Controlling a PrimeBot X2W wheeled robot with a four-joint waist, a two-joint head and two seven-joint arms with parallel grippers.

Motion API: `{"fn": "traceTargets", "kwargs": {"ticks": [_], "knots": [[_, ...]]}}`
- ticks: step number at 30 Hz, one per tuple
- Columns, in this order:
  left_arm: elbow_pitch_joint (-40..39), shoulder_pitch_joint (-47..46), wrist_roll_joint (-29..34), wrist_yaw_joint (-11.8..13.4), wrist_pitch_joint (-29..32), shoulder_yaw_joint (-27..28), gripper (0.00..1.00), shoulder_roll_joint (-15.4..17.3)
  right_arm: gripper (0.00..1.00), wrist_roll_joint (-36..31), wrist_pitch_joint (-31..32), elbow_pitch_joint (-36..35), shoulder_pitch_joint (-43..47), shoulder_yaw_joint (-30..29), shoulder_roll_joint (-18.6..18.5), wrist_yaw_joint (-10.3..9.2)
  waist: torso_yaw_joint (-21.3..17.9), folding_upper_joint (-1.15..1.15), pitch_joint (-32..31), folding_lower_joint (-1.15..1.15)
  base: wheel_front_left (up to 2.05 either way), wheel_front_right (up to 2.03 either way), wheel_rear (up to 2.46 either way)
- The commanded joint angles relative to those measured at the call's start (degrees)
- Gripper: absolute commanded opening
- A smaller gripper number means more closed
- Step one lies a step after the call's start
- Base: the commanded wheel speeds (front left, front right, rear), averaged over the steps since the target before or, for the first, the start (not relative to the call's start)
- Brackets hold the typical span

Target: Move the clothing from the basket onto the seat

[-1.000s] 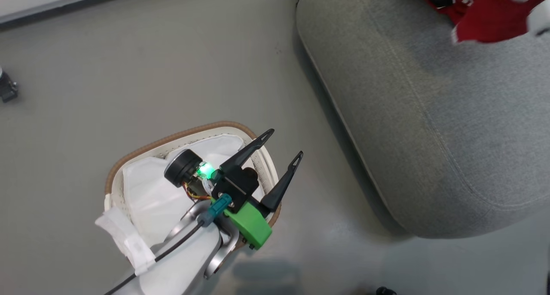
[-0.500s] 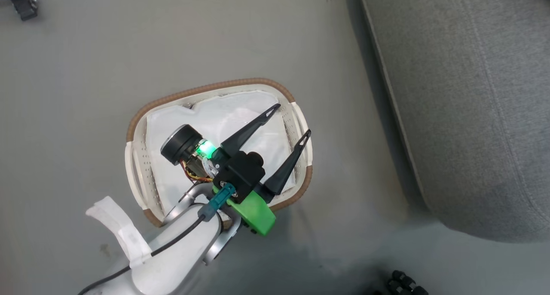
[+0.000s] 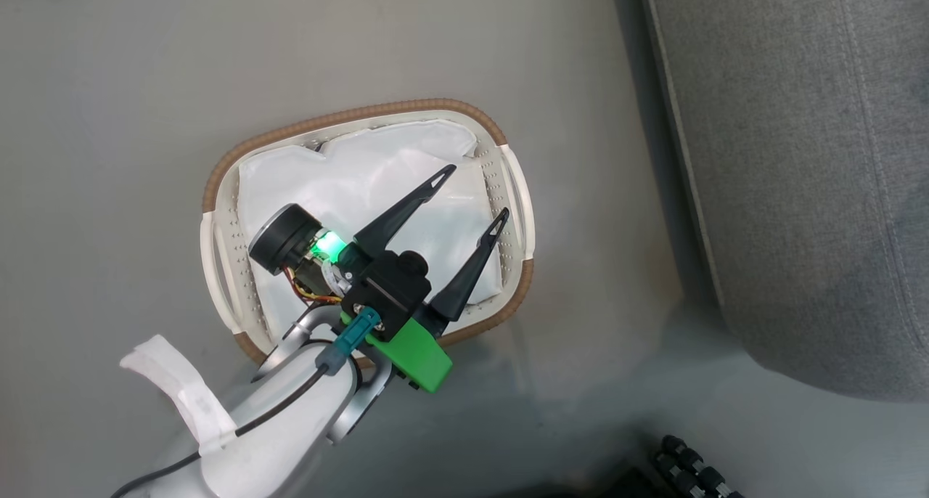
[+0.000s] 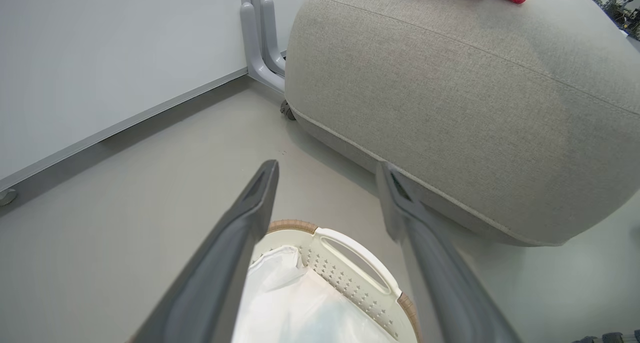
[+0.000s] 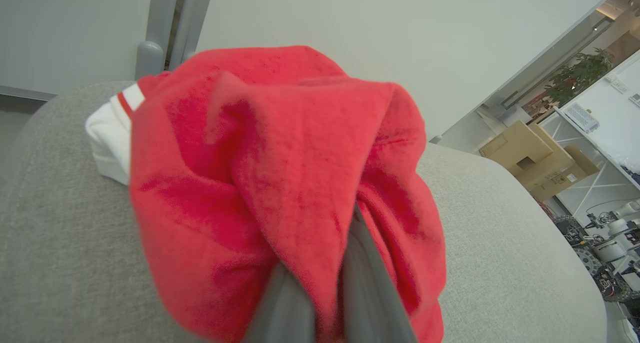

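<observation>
Left claw (image 3: 476, 192) gapes wide beside the large grey upholstered seat (image 3: 798, 157), oval white perforated plastic basket (image 3: 226, 255) there too; over the seat, right claw (image 5: 322, 263) clamps red soft-fabric clothing (image 5: 280, 148).

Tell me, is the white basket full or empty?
Empty: inside the oval white perforated plastic basket lies just its white cloth liner.

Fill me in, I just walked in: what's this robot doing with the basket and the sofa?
The right gripper is shut on bunched red clothing over the grey seat. The left gripper hangs open above the basket, which stands on the floor beside the seat. Inside the basket I see just the white liner, so it looks about emptied.
</observation>
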Motion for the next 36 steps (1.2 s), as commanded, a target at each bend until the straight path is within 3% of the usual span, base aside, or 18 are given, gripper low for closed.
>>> {"fn": "traceTargets", "kwargs": {"ticks": [1, 2, 4, 20, 26, 36], "knots": [[-0.1, 0.1, -0.4, 0.3, -0.3, 0.2, 1.0, 0.1, 0.04, 0.1, -0.3, -1.5, 1.1, -0.3, 0.7, -0.08, -0.7, 0.0, -0.6, -0.01, 0.0, 0.0, 0.0], [-0.1, 0.2, -0.4, 0.4, -0.4, 0.2, 1.0, 0.1, 0.27, 0.4, -0.3, -2.4, 1.6, -0.5, 1.2, -0.08, -0.9, 0.0, -0.8, -0.01, 0.0, 0.0, 0.0], [0.0, 0.4, -0.6, 0.5, -0.5, 0.1, 1.0, 0.0, 1.0, 1.0, -0.3, -4.5, 3.1, -0.6, 2.6, -0.08, -1.2, 0.0, -1.4, -0.01, 0.0, 0.0, 0.0], [3.4, 4.2, -6.2, 2.7, -4.6, 5.1, 1.0, -3.2, 1.0, 3.9, -0.3, -15.4, 16.4, 2.9, 9.6, -0.08, -1.5, 0.0, -12.0, -0.01, 0.0, 0.0, 0.0], [4.2, 7.3, -8.5, 2.7, -5.0, 9.6, 1.0, -5.0, 1.0, 4.5, -0.3, -17.7, 19.7, 4.3, 12.6, -0.08, 0.1, 0.0, -17.5, -0.01, 0.0, 0.0, 0.0], [5.7, 14.7, -6.9, 2.4, -5.0, 19.6, 1.0, -8.3, 1.0, 7.2, -0.3, -18.1, 23.3, 9.9, 16.2, -0.08, 5.1, 0.0, -25.9, -0.01, 0.0, 0.0, 0.0]]}}
